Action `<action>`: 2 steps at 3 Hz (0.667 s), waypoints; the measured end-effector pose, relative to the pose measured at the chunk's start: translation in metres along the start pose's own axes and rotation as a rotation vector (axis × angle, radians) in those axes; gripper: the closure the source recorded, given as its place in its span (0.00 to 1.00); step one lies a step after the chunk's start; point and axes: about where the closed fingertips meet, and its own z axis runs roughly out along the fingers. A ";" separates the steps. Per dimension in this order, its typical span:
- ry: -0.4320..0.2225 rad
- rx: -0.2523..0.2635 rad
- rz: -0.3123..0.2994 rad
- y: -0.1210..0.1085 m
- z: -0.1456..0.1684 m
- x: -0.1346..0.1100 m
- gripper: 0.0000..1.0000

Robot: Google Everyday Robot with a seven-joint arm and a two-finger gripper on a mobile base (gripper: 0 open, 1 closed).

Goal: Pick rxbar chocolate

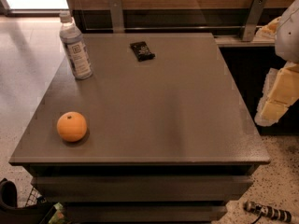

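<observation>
Rxbar chocolate (pixel 142 51): lying flat on table (pixel 154 120), close to table's far edge, roughly mid-width, nothing touching it. Gripper (pixel 274 99): hanging off table's right side, outside the right edge and well apart from the bar; wide open; not holding the bar. Bottle (pixel 74 48) upright near table's far-left corner; orange (pixel 72 126) near table's front-left corner; neither between gripper and bar. Judged progress: at the very start, with no reach over table, no contact, no lift. Left to do: travel in over table toward far edge, descend on bar, close, raise clear.
</observation>
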 end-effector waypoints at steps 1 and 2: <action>0.000 0.000 0.000 0.000 0.000 0.000 0.00; -0.004 0.031 -0.012 -0.026 0.000 -0.013 0.00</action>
